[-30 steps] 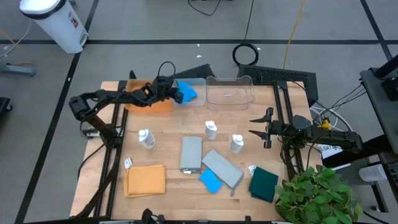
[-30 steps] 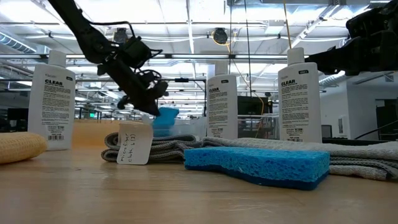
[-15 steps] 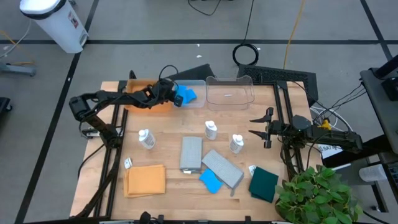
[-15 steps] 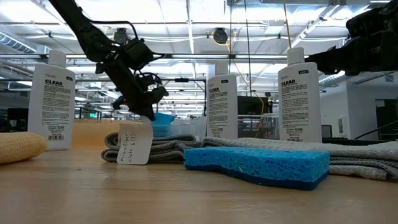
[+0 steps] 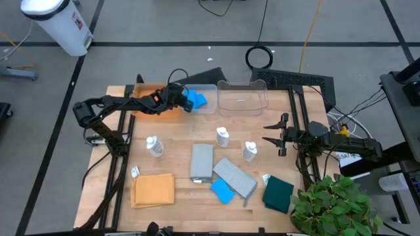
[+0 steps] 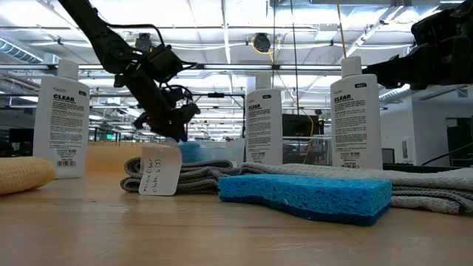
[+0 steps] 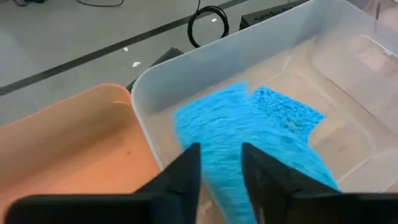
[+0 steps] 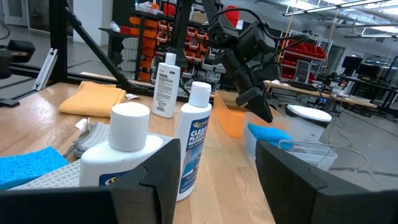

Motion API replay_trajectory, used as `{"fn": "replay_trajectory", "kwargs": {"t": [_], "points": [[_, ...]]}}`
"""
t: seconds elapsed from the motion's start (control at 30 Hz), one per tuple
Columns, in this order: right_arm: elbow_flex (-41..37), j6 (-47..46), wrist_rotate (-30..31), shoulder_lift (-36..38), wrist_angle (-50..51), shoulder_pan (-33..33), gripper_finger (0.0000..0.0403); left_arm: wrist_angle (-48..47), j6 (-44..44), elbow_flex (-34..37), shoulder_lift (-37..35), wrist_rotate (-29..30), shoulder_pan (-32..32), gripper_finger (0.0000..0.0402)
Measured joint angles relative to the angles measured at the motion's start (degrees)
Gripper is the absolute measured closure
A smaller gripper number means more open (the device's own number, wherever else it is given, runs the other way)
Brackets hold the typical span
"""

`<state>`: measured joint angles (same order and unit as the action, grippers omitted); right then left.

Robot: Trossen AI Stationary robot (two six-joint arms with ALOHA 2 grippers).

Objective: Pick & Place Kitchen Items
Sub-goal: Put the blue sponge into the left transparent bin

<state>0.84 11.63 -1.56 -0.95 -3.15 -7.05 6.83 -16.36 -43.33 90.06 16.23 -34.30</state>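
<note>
- At the back of the worktop (image 5: 177, 160), left of centre, the left claw (image 5: 182, 98) hangs over the near wall of the clear bin (image 5: 205, 90) beside the orange tray (image 5: 147, 92), its fingers opening, letting go of a blue sponge (image 7: 217, 134).
- A second blue sponge (image 7: 286, 112) lies in the same bin, touching the first one.
- The left arm reaches across the tray from the worktop's left edge, its wrist angled downward.
- The right claw (image 5: 268, 133) waits at the right edge, fingers spread, near a white bottle (image 5: 249, 151).
- The left wrist view alone shows both sponges apart; the low, high and right wrist views show another blue sponge (image 6: 304, 196) lying against the grey cloths (image 6: 207, 174).
</note>
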Motion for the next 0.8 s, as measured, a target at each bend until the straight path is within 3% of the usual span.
{"fn": "replay_trajectory", "kwargs": {"t": [0.3, 0.53, 0.8], "points": [[-0.01, -0.01, 0.00, 0.00, 0.01, 0.00, 0.0222, 0.27, 3.78, 0.06, -3.24, -0.24, -0.07, 0.0177], [0.00, -0.01, 0.00, 0.02, 0.01, 0.00, 0.0222, -2.10, 0.66, 0.04, -12.71, -4.70, 1.66, 0.0165], [0.00, 0.01, 0.00, 0.01, 0.01, 0.00, 0.0222, -2.86, 0.88, 0.04, -20.11, -12.19, 7.95, 0.0164]]}}
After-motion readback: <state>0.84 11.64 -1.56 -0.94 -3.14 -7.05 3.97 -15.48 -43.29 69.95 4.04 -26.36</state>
